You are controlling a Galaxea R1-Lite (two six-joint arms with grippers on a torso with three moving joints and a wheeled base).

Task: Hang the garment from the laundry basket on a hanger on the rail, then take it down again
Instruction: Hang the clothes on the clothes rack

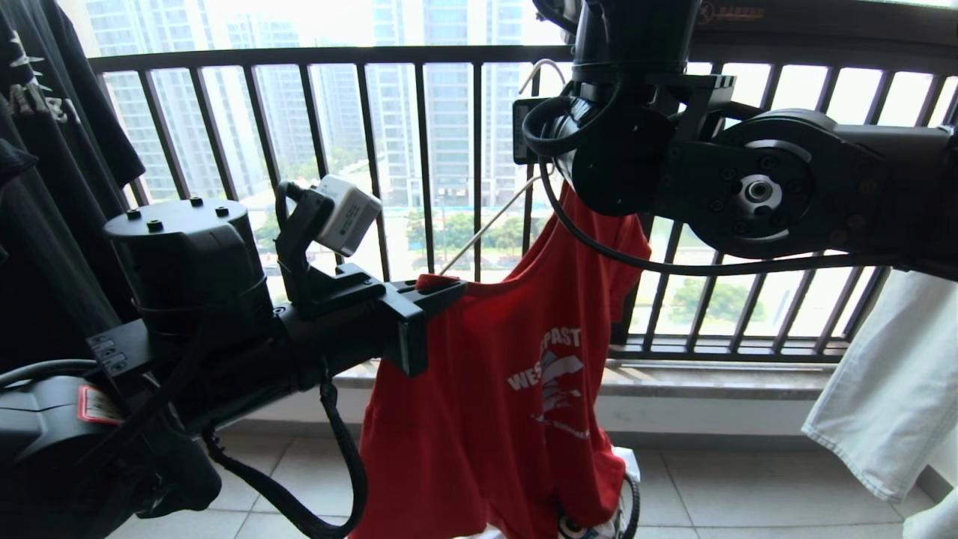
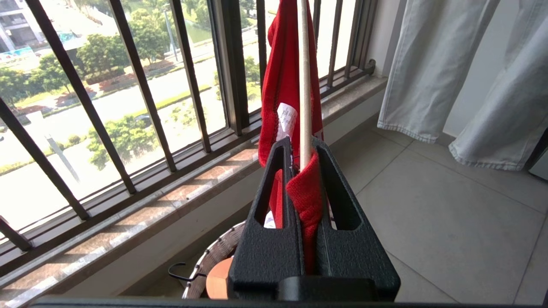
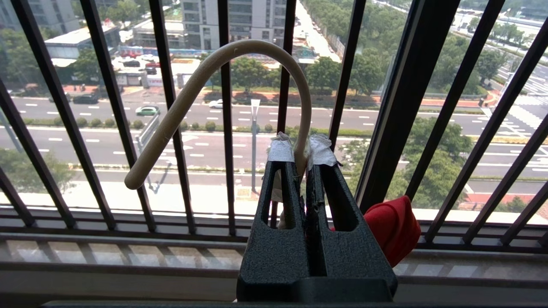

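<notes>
While grippers clamp garment [image 1: 479, 404] and hanger [image 3: 222, 77], laundry basket [image 2: 214, 261] below

Strong daylight pours in through the black window railing [image 1: 419, 150], so the sky and towers behind it wash out to near white in the head view while both robot arms, backlit, look dark but still show clear detail. The red T-shirt [image 1: 479, 404] stays vivid and its print readable, and the floor tiles [image 1: 748, 494] are evenly lit with only soft shadow. Both wrist views are sharp, with the railing bars splaying and leaning toward the frame edges from the wide lens, and sunlit stripes falling across the window ledge [image 2: 128, 222].
</notes>
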